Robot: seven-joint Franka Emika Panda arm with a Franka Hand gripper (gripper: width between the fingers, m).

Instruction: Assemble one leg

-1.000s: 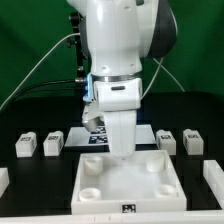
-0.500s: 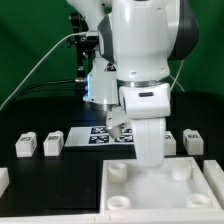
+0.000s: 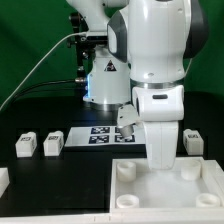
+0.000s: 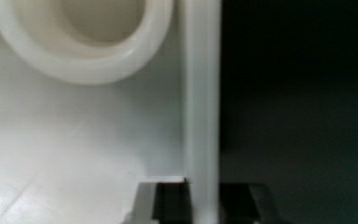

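Note:
My gripper (image 3: 160, 163) reaches down onto the far rim of the large white square panel (image 3: 175, 188), which has round corner holes (image 3: 127, 171). In the wrist view the gripper (image 4: 204, 203) has a dark finger (image 4: 167, 204) on each side of the panel's thin upright edge (image 4: 201, 110) and is shut on it. Two legs (image 3: 25, 145) (image 3: 53, 143), small white posts with tags, lie at the exterior view's left. A third leg (image 3: 194, 141) lies at the right, beyond the panel. The arm hides the space behind it.
The marker board (image 3: 100, 134) lies flat behind the panel at the middle. A white block (image 3: 3, 180) sits at the exterior view's left edge. The robot base (image 3: 100, 80) and cables stand at the back.
The arm has moved toward the exterior view's right, and the panel has slid right with it. The legs have not moved.

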